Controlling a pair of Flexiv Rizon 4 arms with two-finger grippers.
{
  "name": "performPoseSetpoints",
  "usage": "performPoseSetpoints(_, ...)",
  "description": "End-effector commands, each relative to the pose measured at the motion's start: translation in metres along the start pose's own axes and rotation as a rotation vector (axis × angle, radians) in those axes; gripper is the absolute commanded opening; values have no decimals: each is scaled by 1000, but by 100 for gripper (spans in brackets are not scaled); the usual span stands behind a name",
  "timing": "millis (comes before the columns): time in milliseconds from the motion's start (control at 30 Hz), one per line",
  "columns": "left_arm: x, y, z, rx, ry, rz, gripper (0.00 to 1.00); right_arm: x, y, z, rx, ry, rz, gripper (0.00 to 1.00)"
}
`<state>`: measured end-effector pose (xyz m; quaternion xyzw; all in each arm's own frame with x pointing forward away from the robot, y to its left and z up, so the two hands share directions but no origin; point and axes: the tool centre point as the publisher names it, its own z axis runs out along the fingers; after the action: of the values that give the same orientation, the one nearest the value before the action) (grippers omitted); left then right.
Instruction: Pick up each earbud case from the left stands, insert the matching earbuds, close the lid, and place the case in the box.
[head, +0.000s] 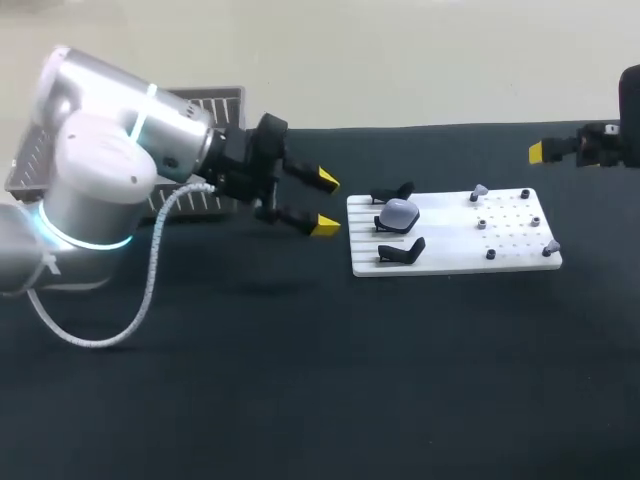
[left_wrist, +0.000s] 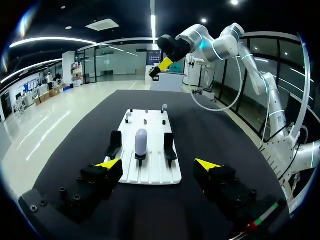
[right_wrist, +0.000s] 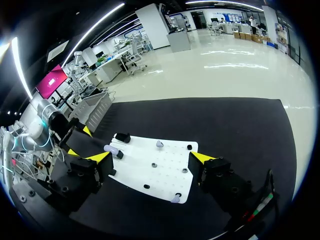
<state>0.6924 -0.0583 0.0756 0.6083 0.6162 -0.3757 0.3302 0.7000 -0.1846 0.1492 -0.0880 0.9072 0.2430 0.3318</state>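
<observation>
The left gripper (head: 322, 203) is shown spread wide and empty at left-centre of the head view. It is still advancing just short of the board (head: 455, 262), with its yellow tips aimed at the board's left edge. In the left wrist view the case (left_wrist: 141, 142) is framed straight ahead of the gripper, centred on the gap between the open fingers and clear of both. It is seated upright on the middle of three stands at the board's near end, and the black stands (left_wrist: 169, 147) on either side of it are bare. Whether its lid is open cannot be told.

Two small grey pieces, taken to be the earbuds (head: 480, 190), are perched at the right end of the board, well apart from the case. The right gripper (right_wrist: 151, 157) is likewise parted and holds nothing, and it is parked at the upper right of the head view, off the board. The box (head: 215, 100), a grey slatted basket, is half hidden behind the left arm at upper left.

The step in hand is judged to be the approach to the case. It is best done with the fingers kept wide until the case is flanked. The advance should be kept straight along the middle stand so that the neighbouring stands are not clipped. The grip is best taken on the case's broad sides, above its cradle, and the case should be lifted straight off before any turn is made.
</observation>
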Motion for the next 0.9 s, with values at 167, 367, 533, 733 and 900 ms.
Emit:
performPoseSetpoints(167, 1, 16, 26, 58, 3, 2, 100, 0, 0, 0, 2, 0, 0, 100)
performPoseSetpoints(367, 3, 17, 34, 74, -9, -6, 100, 0, 0, 0, 2, 0, 0, 100)
performPoseSetpoints(533, 5, 20, 38, 82, -15, -4, 100, 0, 0, 0, 2, 0, 0, 100)
performPoseSetpoints(733, 8, 25, 42, 87, -10, -9, 99, 0, 0, 0, 2, 0, 0, 100)
performPoseSetpoints(900, 8, 28, 46, 92, -8, -10, 73, 0, 0, 0, 2, 0, 0, 100)
